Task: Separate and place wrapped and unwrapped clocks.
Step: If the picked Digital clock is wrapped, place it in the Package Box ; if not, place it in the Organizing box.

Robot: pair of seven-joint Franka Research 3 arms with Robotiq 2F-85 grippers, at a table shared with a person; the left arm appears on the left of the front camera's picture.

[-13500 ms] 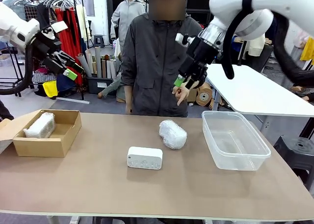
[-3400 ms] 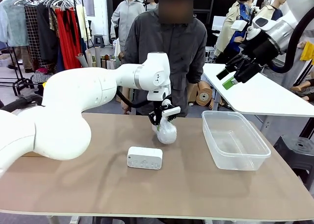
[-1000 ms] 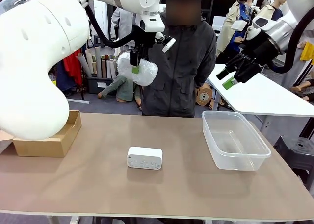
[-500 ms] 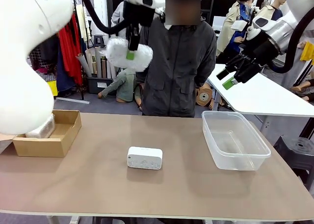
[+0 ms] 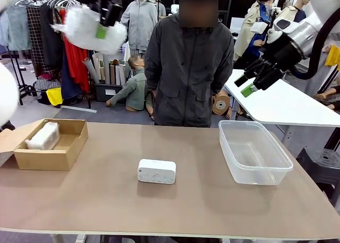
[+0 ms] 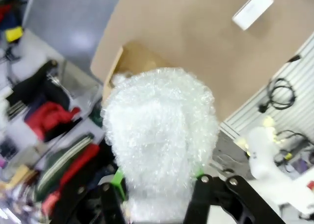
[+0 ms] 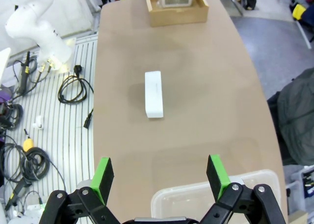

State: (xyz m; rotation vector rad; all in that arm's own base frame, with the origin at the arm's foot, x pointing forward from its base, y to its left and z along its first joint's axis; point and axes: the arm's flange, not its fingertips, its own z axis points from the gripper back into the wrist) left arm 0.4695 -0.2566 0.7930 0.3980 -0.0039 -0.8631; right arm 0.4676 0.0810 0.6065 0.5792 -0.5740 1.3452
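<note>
The left tool (image 5: 102, 29) pinches a bubble-wrapped clock (image 5: 85, 26) high up — if the wrap slips, it could fall and miss the box (image 5: 69, 155) — the right tool (image 5: 241, 84) hangs spread.

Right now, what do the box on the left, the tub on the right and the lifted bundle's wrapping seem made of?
Box: likely cardboard, matte brown, with a folded flap. Tub: clear glossy plastic; the table shows through its walls. Wrapped clock: whitish translucent bubble wrap, bumpy and glinting.
</note>
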